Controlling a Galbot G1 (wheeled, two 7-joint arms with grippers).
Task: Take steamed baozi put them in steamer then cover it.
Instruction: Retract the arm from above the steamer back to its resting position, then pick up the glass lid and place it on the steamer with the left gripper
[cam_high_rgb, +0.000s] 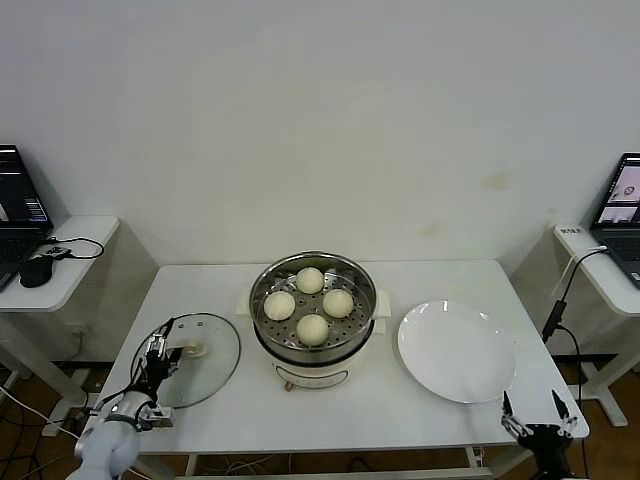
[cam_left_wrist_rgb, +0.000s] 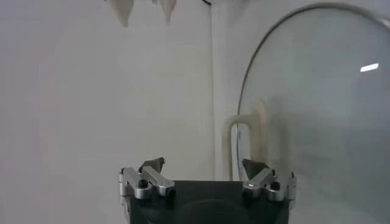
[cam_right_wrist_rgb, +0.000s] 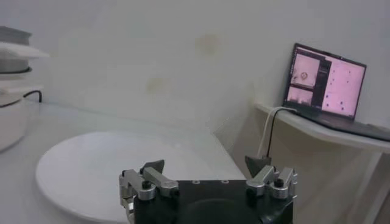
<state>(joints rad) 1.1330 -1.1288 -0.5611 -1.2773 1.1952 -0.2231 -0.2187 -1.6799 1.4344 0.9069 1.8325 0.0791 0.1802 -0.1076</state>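
we see 4 steamed baozi (cam_high_rgb: 311, 302) inside the steamer (cam_high_rgb: 364, 322) at frame centre. the cover (cam_high_rgb: 205, 372) lies on the table (cam_high_rgb: 430, 420) at lower left, our left gripper (cam_high_rgb: 158, 362) over its edge, wide open, empty. our right gripper (cam_high_rgb: 537, 412) waits at lower right, wide open, empty, beside the plate (cam_high_rgb: 457, 351).

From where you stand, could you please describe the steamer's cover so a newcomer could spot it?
On the white table, look left of the shiny steel steamer holding four cream buns. The round clear glass lid lies flat there; unlike the opaque white plate opposite, it is see-through with a cream handle.
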